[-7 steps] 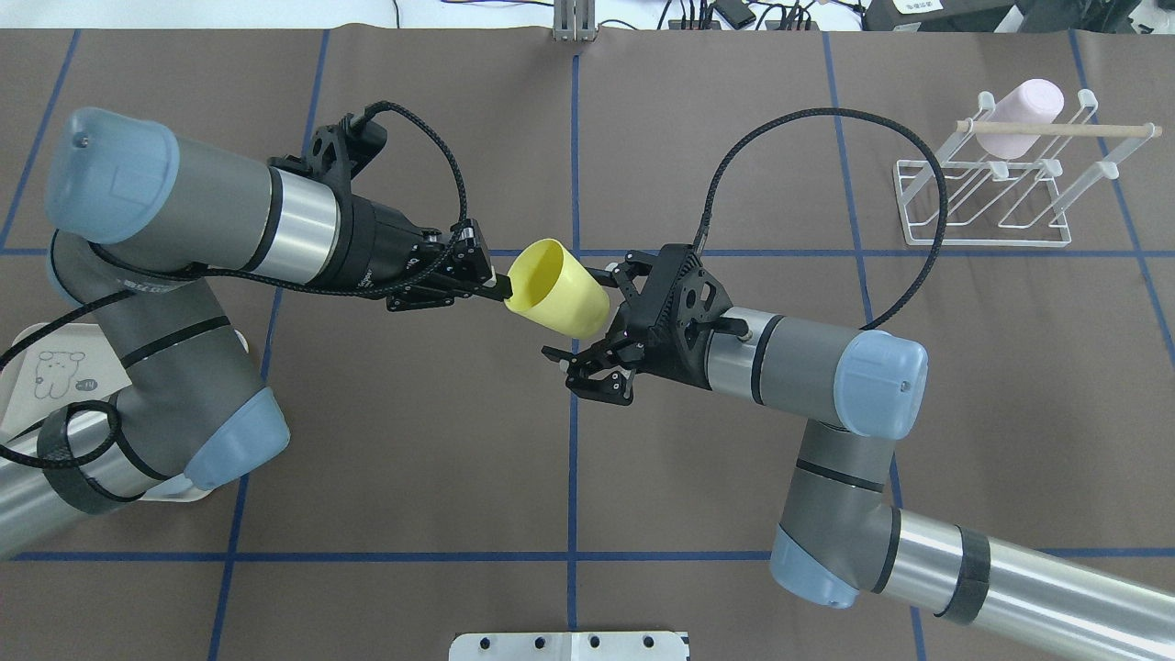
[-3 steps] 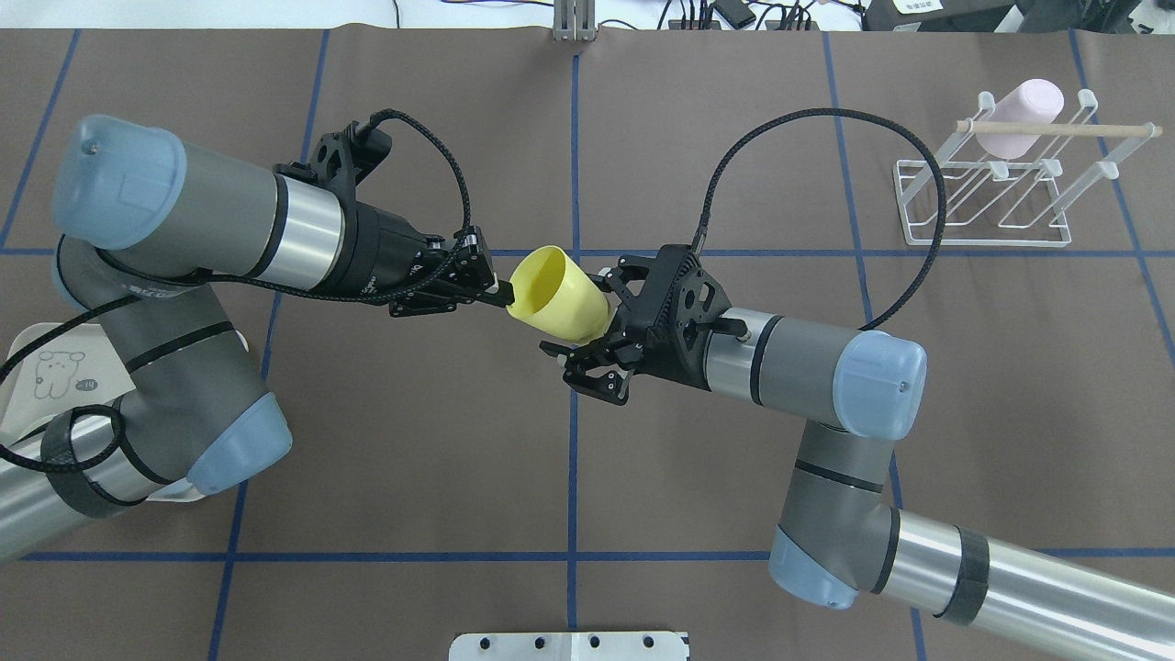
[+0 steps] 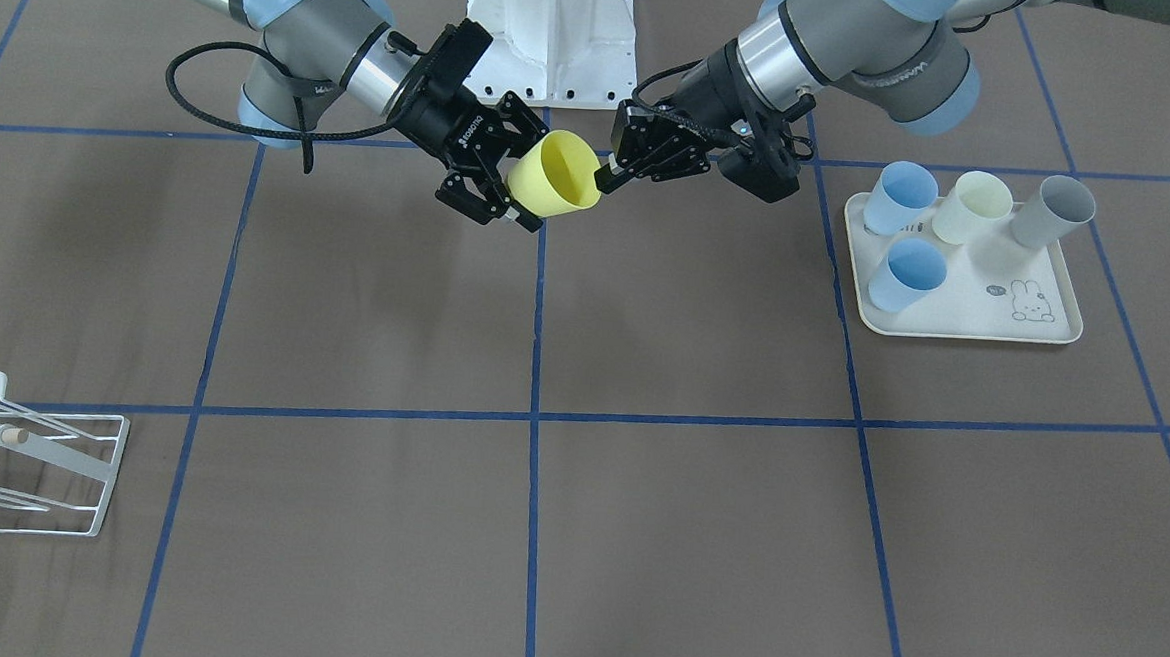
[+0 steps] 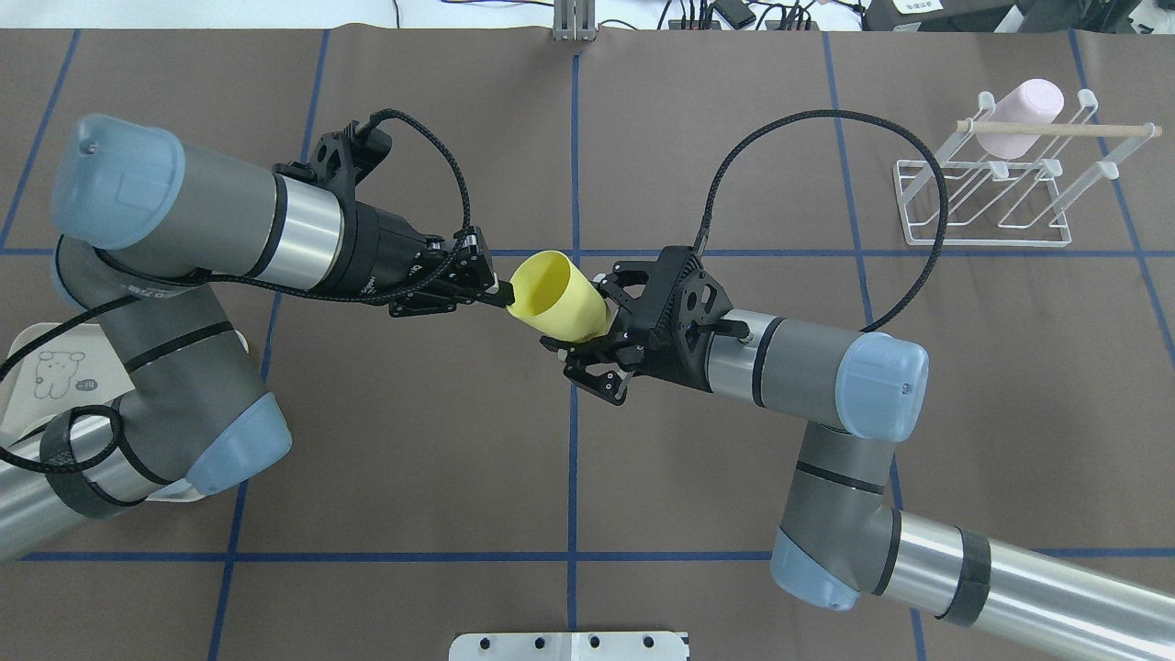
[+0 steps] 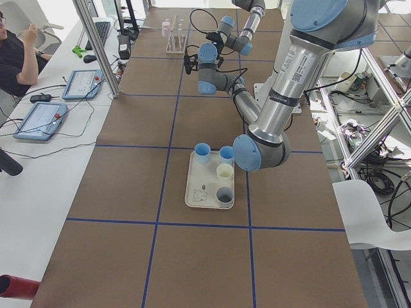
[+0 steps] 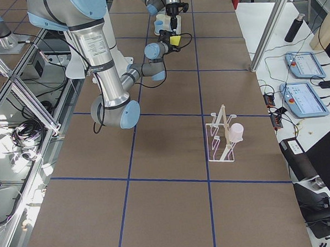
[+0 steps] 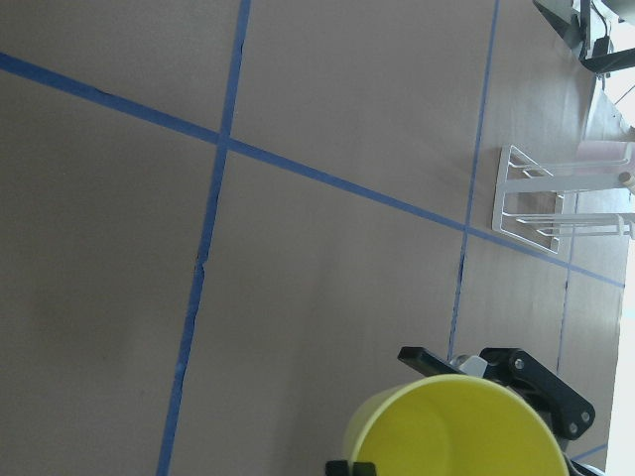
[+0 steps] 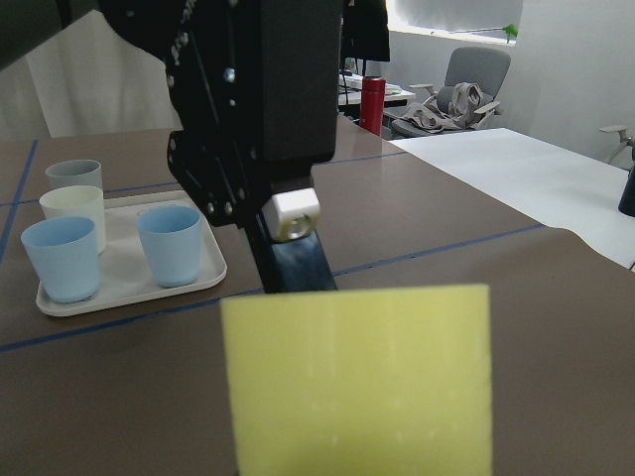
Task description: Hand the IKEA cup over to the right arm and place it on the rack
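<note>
Yellow cup [image 4: 558, 296]: held in the air over the table [image 4: 413, 441], well apart from the rack [image 4: 987, 242], on the rack's robot-left side. It lies nearly on its side, with its mouth turned away from the rack.

Left gripper [image 4: 503, 296]: narrowed to a pinch on the cup's rim, on the side of the cup away from the rack. One finger is inside the mouth and one outside.

Right gripper [image 4: 576, 312]: on the rack side of the cup. Its jaws are drawn in to the width of the cup's base end, and the fingers lie against opposite walls in the overhead and front-facing views. The right wrist view shows the cup's wall, close up.

Rack: a pale pink cup [image 4: 1023, 115] hangs on a far prong, beneath the wooden dowel [image 4: 1102, 129].

Tray [image 3: 967, 298]: farther from the rack than the yellow cup. It carries two blue cups, one cream and one grey.
</note>
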Controlling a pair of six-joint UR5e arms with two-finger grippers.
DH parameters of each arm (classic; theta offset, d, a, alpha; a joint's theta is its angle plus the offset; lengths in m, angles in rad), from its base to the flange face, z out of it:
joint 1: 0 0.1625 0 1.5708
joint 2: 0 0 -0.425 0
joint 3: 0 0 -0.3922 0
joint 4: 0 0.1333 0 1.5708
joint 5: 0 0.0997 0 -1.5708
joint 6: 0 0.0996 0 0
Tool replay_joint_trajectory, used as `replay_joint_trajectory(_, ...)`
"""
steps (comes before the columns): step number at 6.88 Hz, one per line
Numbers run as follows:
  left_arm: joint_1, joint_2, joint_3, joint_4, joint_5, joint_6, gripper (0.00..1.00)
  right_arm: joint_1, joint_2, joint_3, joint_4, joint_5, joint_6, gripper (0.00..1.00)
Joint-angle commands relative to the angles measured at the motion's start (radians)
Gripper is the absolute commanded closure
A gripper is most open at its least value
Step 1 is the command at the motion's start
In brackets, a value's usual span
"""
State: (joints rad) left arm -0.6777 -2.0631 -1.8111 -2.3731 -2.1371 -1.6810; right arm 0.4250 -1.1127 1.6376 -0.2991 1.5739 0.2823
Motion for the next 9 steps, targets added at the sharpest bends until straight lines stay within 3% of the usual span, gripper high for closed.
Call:
replay_joint_trajectory(1,0.000,0.000,-0.010,0.002,0.000,0.004,0.01,0.000,-0.003,0.001,0.003,0.000,0.000,0.62)
replay_joint_trajectory(3,-0.019,0.003,-0.019,0.011,-0.003,0.006,0.00,0.003,-0.010,-0.001,0.003,-0.002,-0.003,0.62)
replay_joint_trajectory(5,-0.086,0.041,-0.017,0.056,-0.007,0.039,0.00,0.038,-0.022,-0.005,-0.020,0.000,-0.017,0.74)
replay_joint_trajectory(8,-0.187,0.080,-0.149,0.551,0.003,0.521,0.00,0.150,-0.036,0.010,-0.257,0.012,-0.186,0.74)
replay_joint_trajectory(9,-0.233,0.162,-0.204,0.622,0.003,0.702,0.00,0.203,-0.041,0.043,-0.370,0.012,-0.283,0.74)
